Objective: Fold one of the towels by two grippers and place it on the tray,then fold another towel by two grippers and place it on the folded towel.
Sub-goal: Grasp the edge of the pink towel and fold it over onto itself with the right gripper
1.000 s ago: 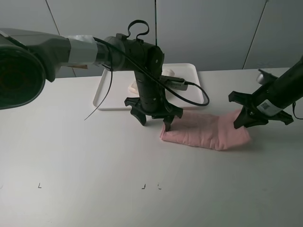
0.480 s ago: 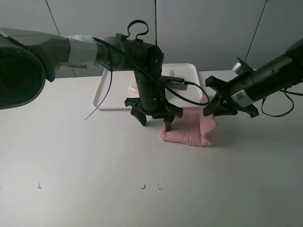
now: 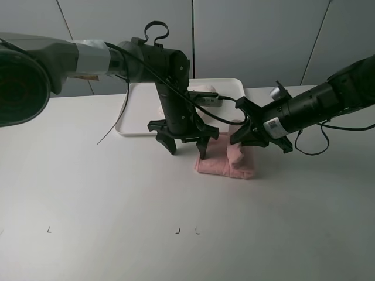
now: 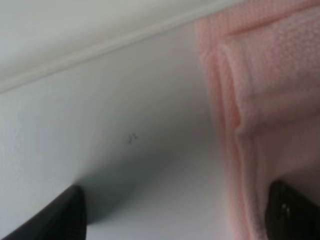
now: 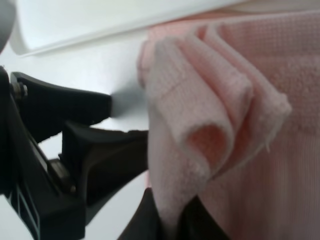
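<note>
The pink towel (image 3: 222, 165) lies on the table in front of the tray (image 3: 125, 117), its right end lifted and doubled over. My right gripper (image 3: 240, 142) is shut on that raised end (image 5: 200, 125), holding it above the towel's middle. My left gripper (image 3: 184, 147) stands open at the towel's left end, one fingertip (image 4: 292, 212) at the pink edge (image 4: 270, 100) and the other on bare table. The cream folded towel (image 3: 166, 109) lies on the tray, mostly hidden behind the left arm.
The tray's rim (image 4: 100, 45) runs close behind the left gripper. The left arm's black cable (image 3: 231, 120) loops over the tray's right part. The left gripper's black body (image 5: 65, 150) sits close beside the held fold. Small marks (image 3: 177, 230) dot the table's front.
My right gripper has carried the pink towel's right end up and leftward over the towel, halving its length. The left arm has shifted slightly back and left, still open.
</note>
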Motion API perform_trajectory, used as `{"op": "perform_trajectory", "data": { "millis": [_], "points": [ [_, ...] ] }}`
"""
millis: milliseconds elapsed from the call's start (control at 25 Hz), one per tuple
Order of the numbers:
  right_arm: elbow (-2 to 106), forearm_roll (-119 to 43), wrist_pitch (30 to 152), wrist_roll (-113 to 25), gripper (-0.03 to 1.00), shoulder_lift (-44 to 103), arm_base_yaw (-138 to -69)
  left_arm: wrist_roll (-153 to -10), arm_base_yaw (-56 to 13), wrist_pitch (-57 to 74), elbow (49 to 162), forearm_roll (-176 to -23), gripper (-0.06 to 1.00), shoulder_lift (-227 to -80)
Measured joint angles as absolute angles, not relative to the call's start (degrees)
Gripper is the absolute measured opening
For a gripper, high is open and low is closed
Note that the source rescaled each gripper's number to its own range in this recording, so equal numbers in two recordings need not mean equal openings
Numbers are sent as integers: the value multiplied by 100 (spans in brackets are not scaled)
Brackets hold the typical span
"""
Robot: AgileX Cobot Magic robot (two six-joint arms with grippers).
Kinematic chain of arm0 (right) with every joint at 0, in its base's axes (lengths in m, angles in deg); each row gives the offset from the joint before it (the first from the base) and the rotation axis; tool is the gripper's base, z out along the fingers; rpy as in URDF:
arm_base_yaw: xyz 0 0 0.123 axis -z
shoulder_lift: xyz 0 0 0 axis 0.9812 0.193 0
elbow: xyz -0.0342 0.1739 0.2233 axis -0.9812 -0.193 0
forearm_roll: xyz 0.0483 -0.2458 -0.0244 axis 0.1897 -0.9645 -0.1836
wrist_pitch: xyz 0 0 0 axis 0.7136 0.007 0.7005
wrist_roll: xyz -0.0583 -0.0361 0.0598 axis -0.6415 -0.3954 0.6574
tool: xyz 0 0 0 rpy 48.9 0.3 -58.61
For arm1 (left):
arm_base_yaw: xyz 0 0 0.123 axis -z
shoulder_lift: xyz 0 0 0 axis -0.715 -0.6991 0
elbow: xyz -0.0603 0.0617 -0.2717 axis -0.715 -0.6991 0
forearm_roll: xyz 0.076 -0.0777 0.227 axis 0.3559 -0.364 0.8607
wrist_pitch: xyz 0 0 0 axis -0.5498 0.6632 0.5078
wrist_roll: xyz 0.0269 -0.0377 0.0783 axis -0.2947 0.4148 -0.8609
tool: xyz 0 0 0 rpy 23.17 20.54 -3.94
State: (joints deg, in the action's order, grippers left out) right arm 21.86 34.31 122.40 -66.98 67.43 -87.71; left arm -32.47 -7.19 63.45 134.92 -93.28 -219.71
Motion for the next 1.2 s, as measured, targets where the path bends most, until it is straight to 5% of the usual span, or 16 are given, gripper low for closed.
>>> {"op": "perform_trajectory", "data": {
  "millis": [960,1080,1200],
  "points": [
    [2186,4230,12266,-7604,3,7275,-8790,-3809,-1083,6814,14678,-9779,93,-22037],
    [2186,4446,12493,-7863,18,7277,-8790,-3846,-1133,6824,14871,-9940,93,-22037],
    [2186,4877,12733,-8123,47,7277,-8790,-3956,-1199,6857,15015,-10070,93,-22037]
  ]
}}
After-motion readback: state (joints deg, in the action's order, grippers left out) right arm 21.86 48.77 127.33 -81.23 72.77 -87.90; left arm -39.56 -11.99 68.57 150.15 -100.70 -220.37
